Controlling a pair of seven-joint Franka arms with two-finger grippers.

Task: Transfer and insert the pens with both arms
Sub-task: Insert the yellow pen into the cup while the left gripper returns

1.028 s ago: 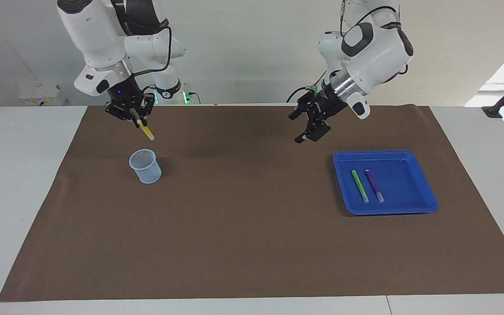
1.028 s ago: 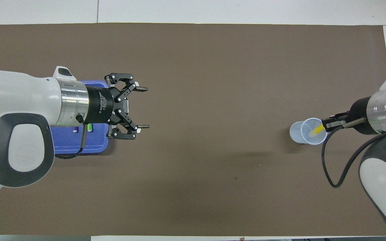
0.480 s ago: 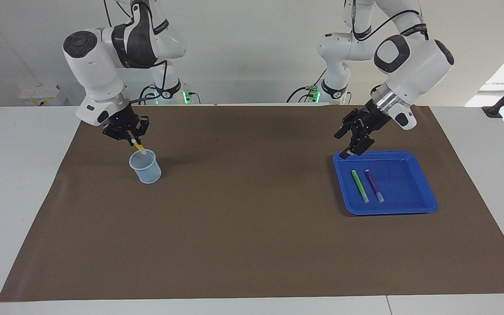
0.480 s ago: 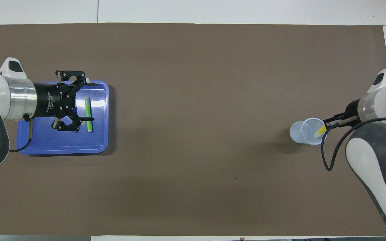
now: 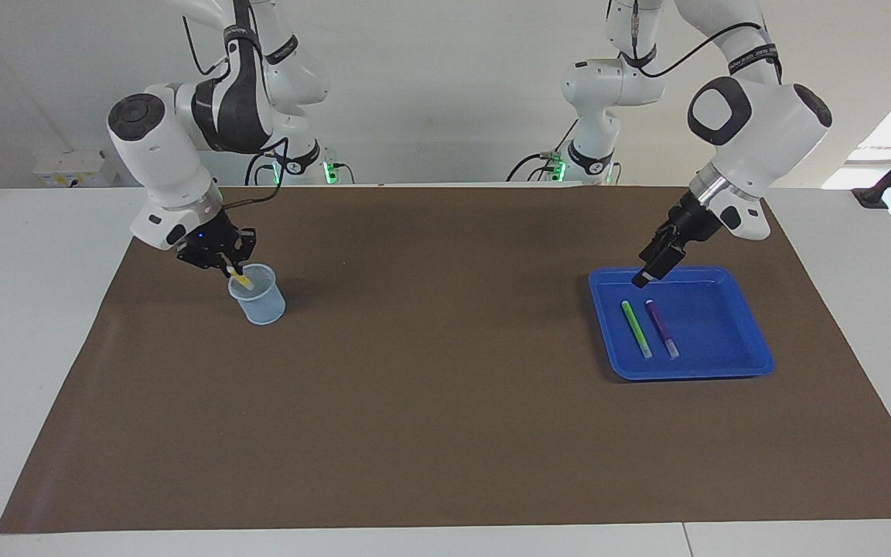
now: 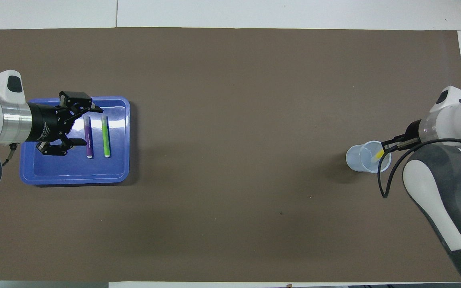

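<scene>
The right end effector (image 5: 230,267) pinches the yellow pen (image 5: 241,277), tilted, its lower end inside the clear cup (image 5: 258,295) toward the right arm's end of the table (image 5: 28,325). The left end effector (image 5: 645,276), fingers spread wide, hangs over the blue tray's (image 5: 755,363) robot-side rim. Farther out in the tray, the green pen (image 5: 636,329) and purple pen (image 5: 661,328) lie side by side, apart. The brown mat (image 5: 430,402) between cup and tray is bare.

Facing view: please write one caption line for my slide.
Right tool lowers yellow pen into cup; open left tool hangs over tray.
</scene>
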